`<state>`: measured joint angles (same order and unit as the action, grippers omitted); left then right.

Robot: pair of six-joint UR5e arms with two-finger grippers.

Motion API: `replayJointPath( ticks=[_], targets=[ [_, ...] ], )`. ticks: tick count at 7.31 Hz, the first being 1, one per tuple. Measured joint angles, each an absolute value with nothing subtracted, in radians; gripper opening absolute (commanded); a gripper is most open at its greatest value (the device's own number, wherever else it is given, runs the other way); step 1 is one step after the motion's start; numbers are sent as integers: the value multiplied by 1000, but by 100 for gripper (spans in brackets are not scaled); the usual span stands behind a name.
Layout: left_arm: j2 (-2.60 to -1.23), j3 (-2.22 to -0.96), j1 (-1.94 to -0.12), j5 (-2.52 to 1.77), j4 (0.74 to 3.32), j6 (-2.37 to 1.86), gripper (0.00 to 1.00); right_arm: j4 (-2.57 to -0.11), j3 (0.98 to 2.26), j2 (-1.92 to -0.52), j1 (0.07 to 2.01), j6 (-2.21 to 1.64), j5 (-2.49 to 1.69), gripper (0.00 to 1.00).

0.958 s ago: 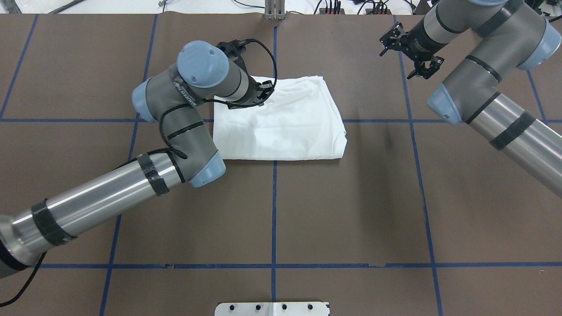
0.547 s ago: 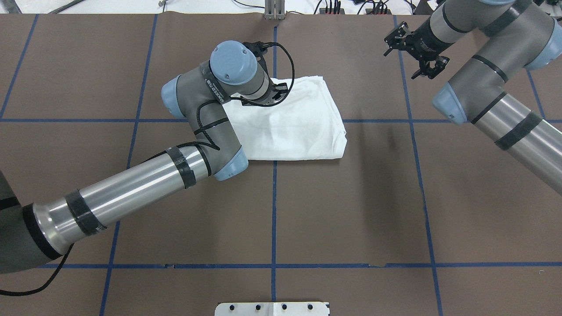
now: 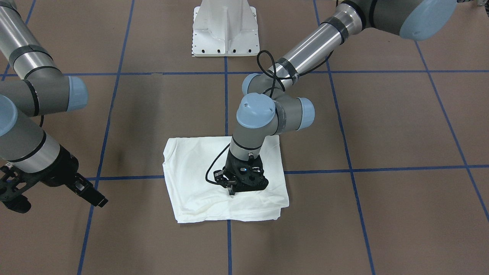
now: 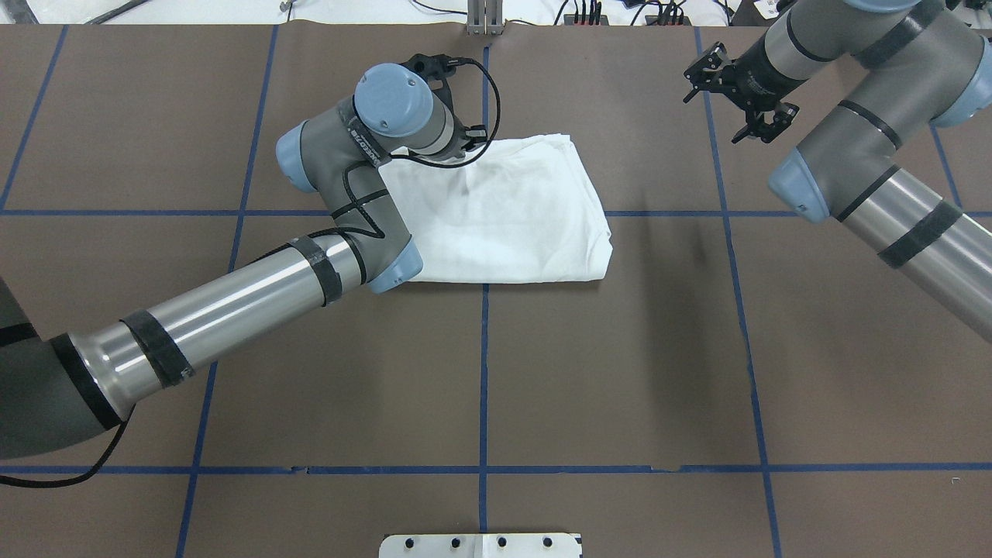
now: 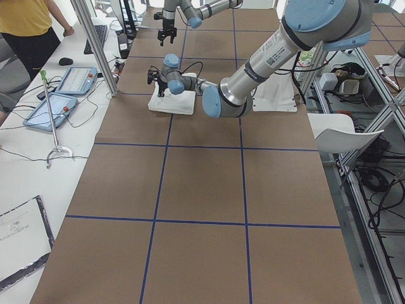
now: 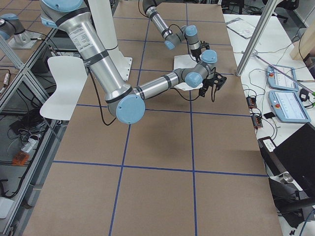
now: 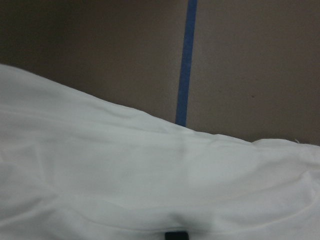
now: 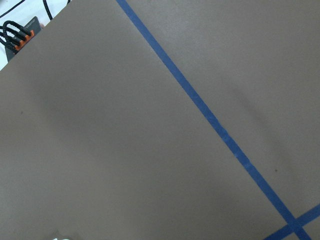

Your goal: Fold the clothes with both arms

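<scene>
T-shirt (image 4: 511, 217): white, folded into a rough rectangle. It lies flat on the bench (image 4: 620, 372) over a crossing of the blue tape lines (image 4: 483, 372), on the side far from the robot.
Shirt edges: stacked layers show along the side nearest the front-facing camera.
Left arm (image 4: 232, 310): reaches over the shirt's left side, with the wrist slanting down onto the cloth.
Left gripper (image 3: 232, 191): its tip touches the shirt near the far edge. The fingers are together, but I cannot tell whether they are pinching cloth.
Left wrist view: white cloth fills the lower half, with brown bench and one blue line above it.
Right gripper (image 4: 763, 124): hangs above bare bench beside a blue line, well apart from the shirt. The fingers stand apart and hold nothing.
Right wrist view: mostly brown bench and blue tape.
Pedestal base (image 3: 225, 28): white, at the robot's edge of the bench.
Person (image 5: 25, 19): in a yellow top, beside a side desk in the left view.
</scene>
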<state>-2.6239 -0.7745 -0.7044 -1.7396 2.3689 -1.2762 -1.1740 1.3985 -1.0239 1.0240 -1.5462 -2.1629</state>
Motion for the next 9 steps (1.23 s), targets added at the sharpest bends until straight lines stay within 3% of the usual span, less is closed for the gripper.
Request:
replayJointPath(
  ticks=[4, 8, 9],
  targets=[
    [-2638, -773, -820, -1777, 2394, -1228, 0, -1176, 1400, -1031, 1043, -1539, -2168, 100],
    [-2285, -1195, -981, -1941, 2293, -978, 0, -1179, 1407, -1121, 1149, -1193, -2211, 100],
    [-2181, -1309, -1019, -1965, 2255, -890, 10, -1179, 1408, -1159, 1184, -1065, -2228, 100]
  ],
)
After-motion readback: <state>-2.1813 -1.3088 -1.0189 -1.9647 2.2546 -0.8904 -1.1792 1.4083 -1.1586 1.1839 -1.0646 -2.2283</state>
